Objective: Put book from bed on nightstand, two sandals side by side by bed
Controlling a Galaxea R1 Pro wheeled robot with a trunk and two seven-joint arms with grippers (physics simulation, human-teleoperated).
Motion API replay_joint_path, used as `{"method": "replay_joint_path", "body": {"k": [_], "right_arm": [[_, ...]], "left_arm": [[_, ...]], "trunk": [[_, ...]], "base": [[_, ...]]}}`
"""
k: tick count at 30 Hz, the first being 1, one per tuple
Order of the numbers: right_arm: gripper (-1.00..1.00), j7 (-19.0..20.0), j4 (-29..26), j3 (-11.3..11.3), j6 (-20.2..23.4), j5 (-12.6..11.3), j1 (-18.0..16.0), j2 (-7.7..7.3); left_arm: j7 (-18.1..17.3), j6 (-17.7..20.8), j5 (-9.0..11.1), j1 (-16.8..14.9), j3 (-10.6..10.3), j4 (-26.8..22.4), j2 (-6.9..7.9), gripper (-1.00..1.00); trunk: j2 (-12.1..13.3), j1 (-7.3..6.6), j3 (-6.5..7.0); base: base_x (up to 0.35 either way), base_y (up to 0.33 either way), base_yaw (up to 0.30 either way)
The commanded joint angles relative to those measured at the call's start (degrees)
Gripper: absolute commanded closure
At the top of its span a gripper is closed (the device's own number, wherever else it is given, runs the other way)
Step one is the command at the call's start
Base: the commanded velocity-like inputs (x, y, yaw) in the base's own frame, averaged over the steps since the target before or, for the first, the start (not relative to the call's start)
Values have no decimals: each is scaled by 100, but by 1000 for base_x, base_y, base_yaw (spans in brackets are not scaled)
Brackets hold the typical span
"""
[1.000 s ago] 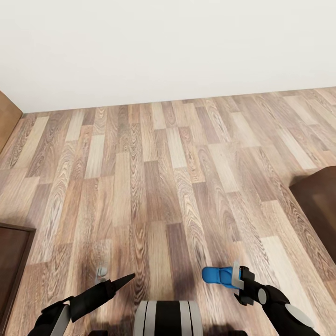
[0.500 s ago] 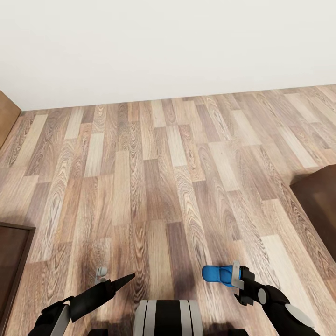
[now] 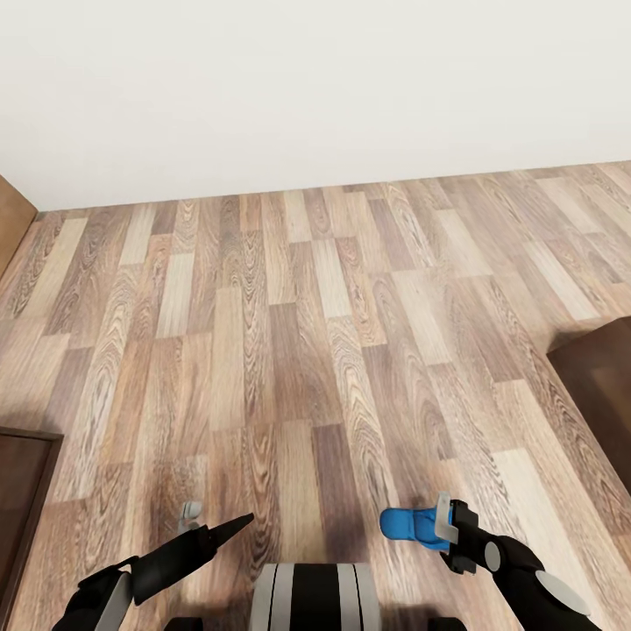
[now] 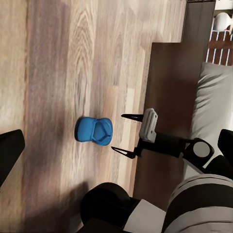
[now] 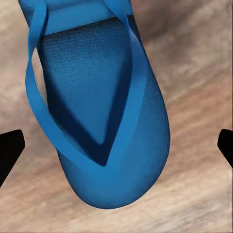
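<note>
A blue sandal (image 5: 97, 107) lies flat on the wooden floor (image 3: 298, 289), straps up, directly under the right gripper (image 3: 449, 523), whose two fingers stand spread wide to either side of it without touching. The sandal's long axis runs along the line the gripper points, its rounded end farthest from the wrist, so the fingers straddle its width. In the left wrist view the same sandal (image 4: 94, 131) sits just ahead of those open fingertips. The right arm is plainly the nearer; the left gripper (image 3: 230, 526) hangs off to the other side with its dark fingers pressed together on nothing. The bed (image 4: 213, 102) and its dark frame lie close beside the right arm. Dark furniture edges (image 3: 22, 499) flank the floor; nothing blocks a straight descent
</note>
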Motion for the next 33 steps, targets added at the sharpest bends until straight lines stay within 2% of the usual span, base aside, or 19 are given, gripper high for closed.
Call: {"method": "replay_joint_path", "body": {"k": [1,19,25,33], "right_arm": [[-100,13,-7,8,-19,59,-1,-3],[-100,13,-7,9,-19,57,-2,-3],[-100,13,-7,8,-19,60,-1,-3],[-100,13,-7,8,-19,60,-1,-4]], "left_arm": [[-10,53,23,-1,2,0,0,-100],[-10,53,23,0,2,1,0,-100],[-10,53,23,-2,2,2,0,-100],[-10,53,25,0,2,0,0,-100]], "trunk": [[-1,1,-3],[-1,1,-3],[-9,16,-136],[-9,16,-136]], "base": [[90,0,0],[9,0,0],[0,0,0],[0,0,0]]}}
